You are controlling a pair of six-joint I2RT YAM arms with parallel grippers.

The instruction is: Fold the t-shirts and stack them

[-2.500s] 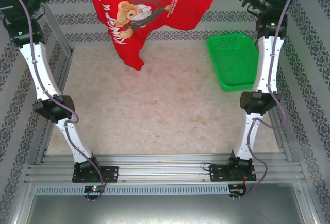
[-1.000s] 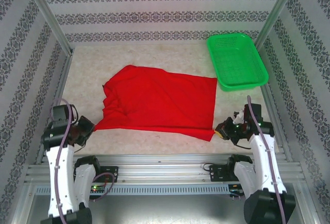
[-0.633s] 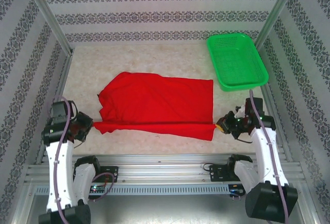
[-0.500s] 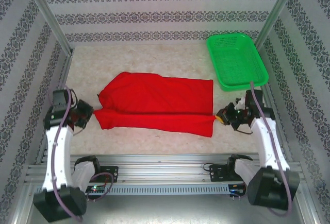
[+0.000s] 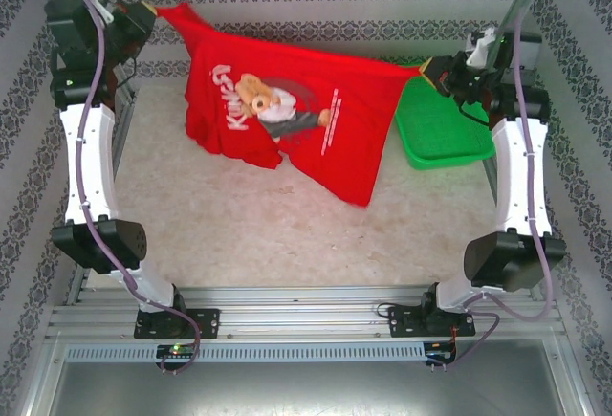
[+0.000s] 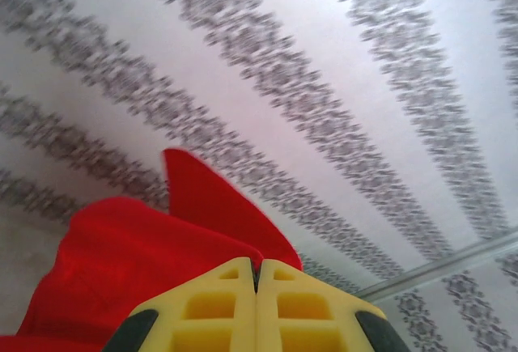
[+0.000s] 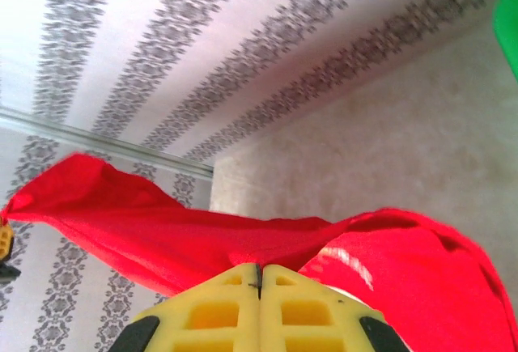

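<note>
The red t-shirt (image 5: 287,115) hangs stretched in the air across the back of the table, its teddy bear print and white lettering facing the top camera. My left gripper (image 5: 153,11) is raised at the back left, shut on one corner of the shirt (image 6: 146,279). At the back right my right gripper (image 5: 426,68) is shut on the opposite corner of the t-shirt (image 7: 243,243). In each wrist view the yellow fingers (image 6: 210,315) (image 7: 307,315) press together with red cloth pinched at their tips. The shirt's lower part droops toward the table middle.
A green mesh basket (image 5: 442,134) sits at the back right of the table, partly behind the shirt and right arm. The beige tabletop (image 5: 287,234) lies below the hanging cloth. Patterned walls and metal posts (image 5: 86,0) enclose the sides.
Both arms have lifted the shirt from lying flat near the front edge up and to the back; it now hangs spread with the print facing the camera.
</note>
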